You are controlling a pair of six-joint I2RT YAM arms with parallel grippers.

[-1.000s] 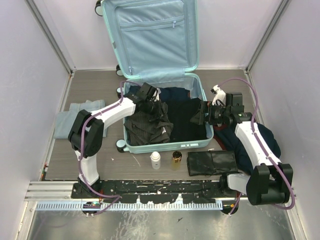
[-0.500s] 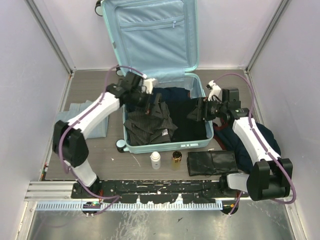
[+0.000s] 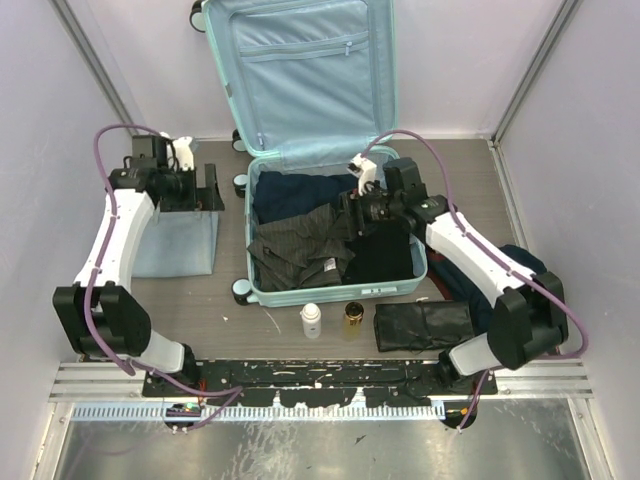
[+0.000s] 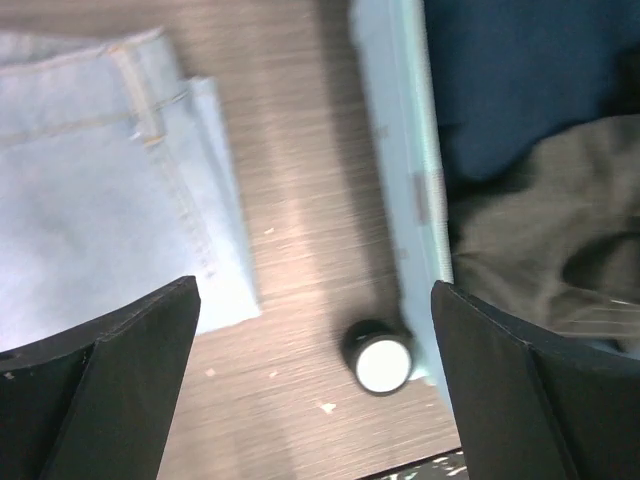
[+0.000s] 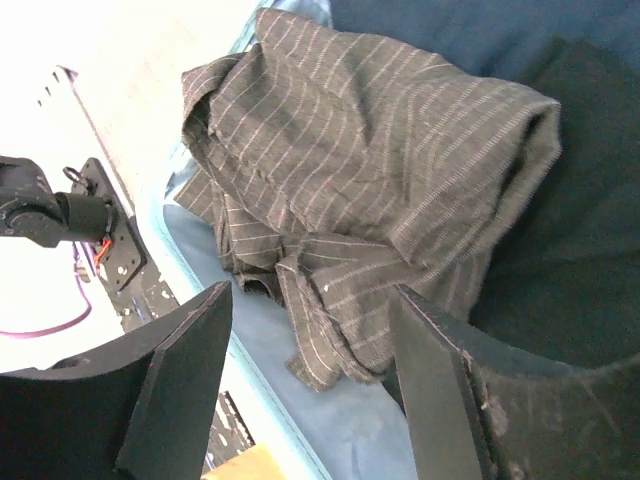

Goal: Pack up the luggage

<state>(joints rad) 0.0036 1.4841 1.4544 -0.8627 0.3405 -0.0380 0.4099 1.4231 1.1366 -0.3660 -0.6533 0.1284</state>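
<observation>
Top external: luggage [image 3: 330, 292] lies open on the bench [image 3: 270, 330], lid propped up. Left claw [image 3: 210, 190] is spread wide over the jeans [image 3: 180, 245] beside it; right claw [image 3: 352, 212] hangs parted and empty above the striped shirt [image 3: 300, 250] inside.

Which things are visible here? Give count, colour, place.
luggage: 1, mint-blue, centre, open
striped shirt: 1, dark grey, in luggage
navy cloth: 1, navy, in luggage, back
black cloth: 1, black, in luggage
jeans: 1, light blue, left of luggage
bottles: 2, white bottle, amber bottle, before luggage
flat item: 1, black, right front
dark garment: 1, navy, right of luggage
left gripper: 1, black, open, beside jeans
right gripper: 1, black, open, over striped shirt
</observation>
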